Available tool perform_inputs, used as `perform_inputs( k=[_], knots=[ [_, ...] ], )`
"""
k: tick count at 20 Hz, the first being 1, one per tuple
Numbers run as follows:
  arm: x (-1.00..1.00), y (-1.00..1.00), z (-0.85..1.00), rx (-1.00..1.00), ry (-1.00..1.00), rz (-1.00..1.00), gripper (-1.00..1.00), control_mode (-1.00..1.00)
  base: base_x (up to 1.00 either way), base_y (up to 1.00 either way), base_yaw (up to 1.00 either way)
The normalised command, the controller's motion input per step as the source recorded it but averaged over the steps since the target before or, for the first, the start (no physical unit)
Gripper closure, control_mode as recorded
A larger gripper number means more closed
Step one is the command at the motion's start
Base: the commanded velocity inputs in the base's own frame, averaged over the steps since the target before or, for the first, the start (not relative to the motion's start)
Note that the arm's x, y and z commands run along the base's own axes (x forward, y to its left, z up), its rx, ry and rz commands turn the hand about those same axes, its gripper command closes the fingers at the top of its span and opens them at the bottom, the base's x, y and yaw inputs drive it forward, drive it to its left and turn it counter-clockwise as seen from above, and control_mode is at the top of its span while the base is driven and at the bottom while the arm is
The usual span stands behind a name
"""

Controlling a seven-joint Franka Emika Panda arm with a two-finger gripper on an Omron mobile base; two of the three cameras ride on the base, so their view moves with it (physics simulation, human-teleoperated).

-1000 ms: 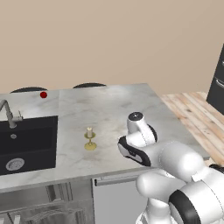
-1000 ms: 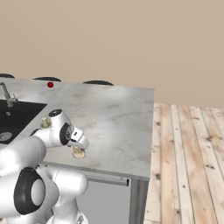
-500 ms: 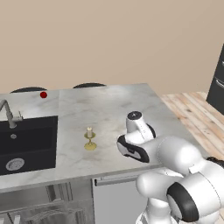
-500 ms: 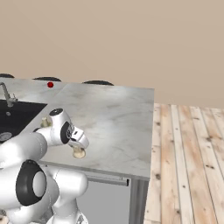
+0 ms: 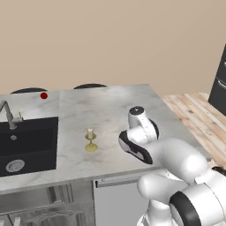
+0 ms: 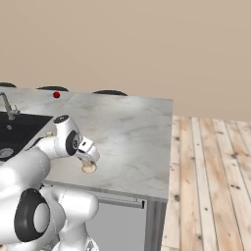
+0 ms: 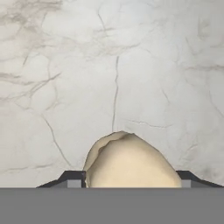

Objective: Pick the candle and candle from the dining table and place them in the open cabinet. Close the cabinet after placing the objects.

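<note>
The thin candle [image 5: 90,140] stands upright in its gold stemmed holder on the dining table [image 5: 106,106], a little right of the black sink. The squat cream candle [image 6: 89,167] hangs just above the marble near the table's [image 6: 132,127] front edge. My gripper [image 6: 88,161] points straight down over it. In the hand view the squat candle [image 7: 131,162] lies between my two dark fingertips, which touch its sides, so the gripper [image 7: 131,178] is shut on it. It is lifted off the table [image 7: 113,65]. The cabinet is out of view.
A black inset sink [image 5: 26,141] with a grey faucet [image 5: 8,115] takes the table's left part. A small red ball [image 5: 43,95] lies at the back edge. Wooden floor [image 6: 211,166] lies to the right, with a dark unit [image 5: 219,84] at the far right.
The jaws have narrowed from wide open onto the squat candle. The hand has risen a little, lifting the squat candle, and the thin candle stands where it was.
</note>
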Motion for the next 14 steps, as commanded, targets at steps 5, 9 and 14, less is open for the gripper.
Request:
perform_inputs(
  k=[5, 9, 14],
  knots=[
    [0.01, -0.17, 0.82, -0.02, -0.04, -0.06, 1.0, -1.0, 0.0, 0.0, 0.0],
    [0.07, -0.24, 0.76, -0.01, -0.03, -0.03, 1.0, -1.0, 0.0, 0.0, 0.0],
    [0.04, -0.04, 0.35, -0.01, 0.0, -0.06, 1.0, -1.0, 0.0, 0.0, 0.0]
  ],
)
